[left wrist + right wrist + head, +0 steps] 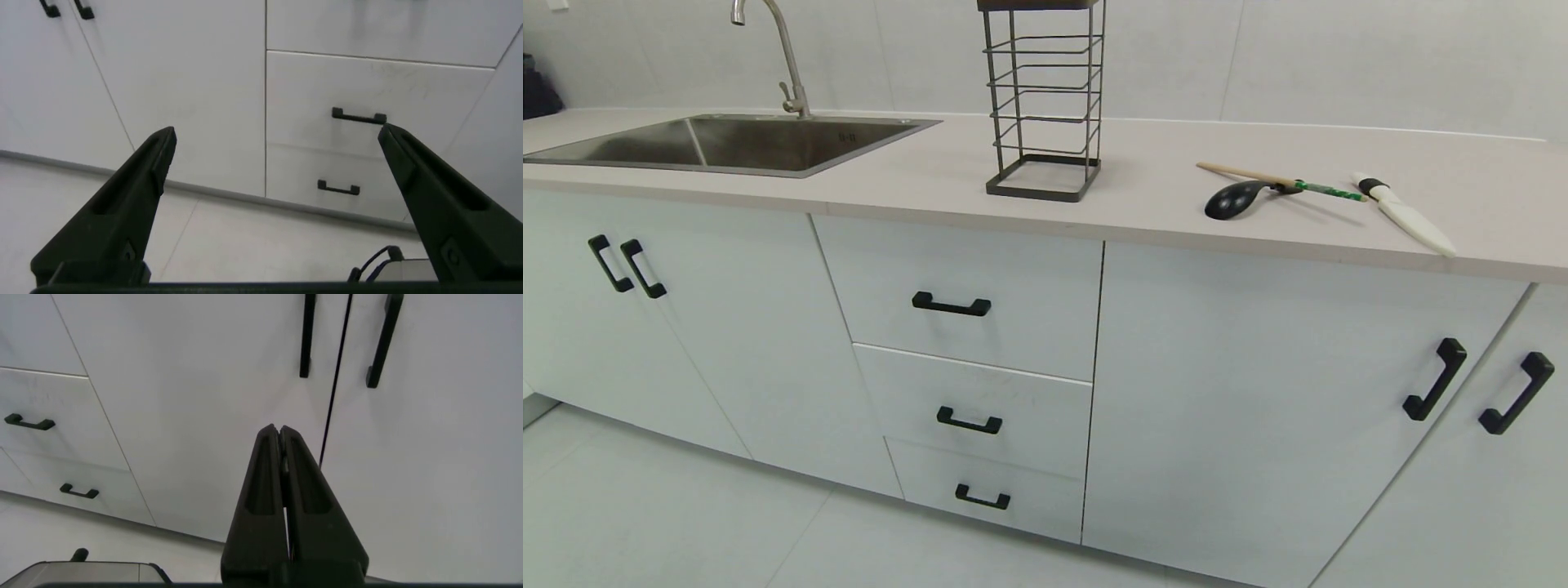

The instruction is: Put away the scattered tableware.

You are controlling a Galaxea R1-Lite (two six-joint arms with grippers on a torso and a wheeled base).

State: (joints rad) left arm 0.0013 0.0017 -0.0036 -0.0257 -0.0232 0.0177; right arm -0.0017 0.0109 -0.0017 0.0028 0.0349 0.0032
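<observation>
Nothing looks put away yet. Well to the left of the wire rack [1044, 106] is the sink [727, 143] with its tap [784, 57]. The rack itself stands upright on the bench [1160, 163]. Well to the right of the rack lie the black spoon [1232, 199], a patterned wooden stick [1282, 180] touching its handle, and, farthest from the rack, a white-bladed utensil [1409, 216]. All three remain to be collected.

The left gripper [276, 135] is held above bench height before the drawers [956, 305] under the rack, jaws spread wide and empty. The right gripper [280, 433] faces the cupboard doors [1258, 392] below and right of the rack, jaws pressed together on nothing.

The bench is pale and matt. The cabinets are white with black handles, and the wall and floor are light.
</observation>
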